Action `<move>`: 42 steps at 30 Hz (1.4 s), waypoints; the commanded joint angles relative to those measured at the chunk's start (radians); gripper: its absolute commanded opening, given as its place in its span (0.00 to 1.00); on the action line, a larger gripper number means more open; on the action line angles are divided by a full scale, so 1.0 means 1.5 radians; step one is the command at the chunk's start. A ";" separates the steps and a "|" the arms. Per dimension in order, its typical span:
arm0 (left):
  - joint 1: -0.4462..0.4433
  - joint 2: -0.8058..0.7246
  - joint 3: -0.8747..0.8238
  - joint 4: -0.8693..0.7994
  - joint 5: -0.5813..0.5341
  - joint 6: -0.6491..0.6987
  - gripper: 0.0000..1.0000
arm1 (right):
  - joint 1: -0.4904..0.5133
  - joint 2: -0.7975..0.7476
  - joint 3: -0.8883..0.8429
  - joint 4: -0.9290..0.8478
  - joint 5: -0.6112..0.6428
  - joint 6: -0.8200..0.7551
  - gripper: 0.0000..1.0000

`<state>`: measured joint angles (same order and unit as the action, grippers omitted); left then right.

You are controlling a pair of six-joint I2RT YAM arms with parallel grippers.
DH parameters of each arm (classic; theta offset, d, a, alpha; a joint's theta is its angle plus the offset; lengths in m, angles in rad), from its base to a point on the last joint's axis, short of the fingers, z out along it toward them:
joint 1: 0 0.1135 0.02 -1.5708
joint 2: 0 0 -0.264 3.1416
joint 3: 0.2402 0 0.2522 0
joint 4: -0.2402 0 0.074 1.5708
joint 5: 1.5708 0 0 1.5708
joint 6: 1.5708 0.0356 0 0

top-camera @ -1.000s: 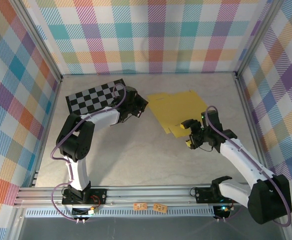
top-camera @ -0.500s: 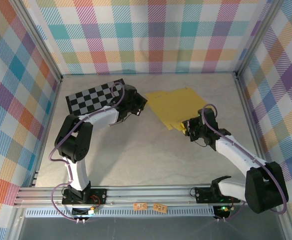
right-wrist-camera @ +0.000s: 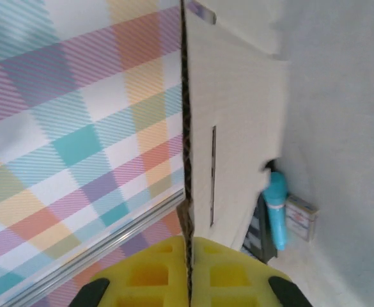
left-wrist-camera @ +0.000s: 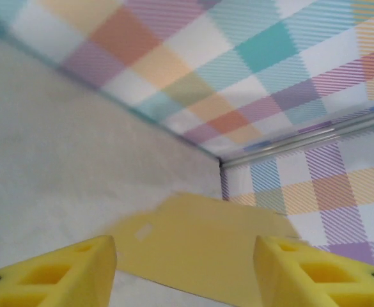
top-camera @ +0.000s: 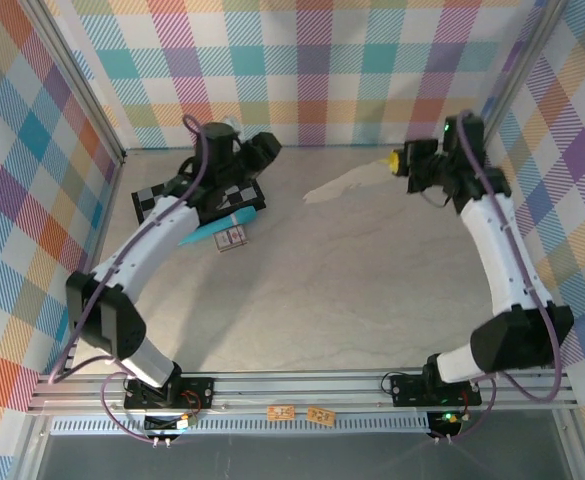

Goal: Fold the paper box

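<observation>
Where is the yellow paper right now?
In the top view, the paper box is held up over the far right part of the table, one edge pinched in the right gripper.

you have the paper box [top-camera: 352,181] up off the table [top-camera: 322,300] at the back right, its right end pinched in the right gripper [top-camera: 400,160]. at the back left lies the board [top-camera: 152,203], with the tube [top-camera: 212,228] just in front of it and the small carton [top-camera: 234,239] beside the tube's right end. the left gripper [top-camera: 267,150] sits over the board's right end, well apart from the paper box.
</observation>
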<state>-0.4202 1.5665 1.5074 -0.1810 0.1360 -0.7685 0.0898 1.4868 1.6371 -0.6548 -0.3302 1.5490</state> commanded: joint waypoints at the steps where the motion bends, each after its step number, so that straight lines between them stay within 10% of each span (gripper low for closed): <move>1: 0.005 -0.021 -0.052 0.028 0.011 0.259 0.49 | -0.022 0.042 0.119 -0.211 -0.097 -0.031 0.00; 9: -0.023 -0.046 -0.219 0.286 0.151 0.459 0.53 | -0.044 0.077 0.230 -0.280 -0.148 -0.030 0.00; 35: -0.136 0.004 -0.177 0.149 0.111 0.739 0.60 | -0.059 0.098 0.273 -0.291 -0.192 -0.009 0.00; 42: -0.143 0.052 -0.119 0.149 0.105 0.731 0.32 | -0.060 0.099 0.271 -0.286 -0.198 -0.001 0.00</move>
<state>-0.6205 1.6466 1.2797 0.0410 0.3058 0.3069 0.0090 1.6356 2.0106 -1.0409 -0.5999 1.4769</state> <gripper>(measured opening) 0.384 0.061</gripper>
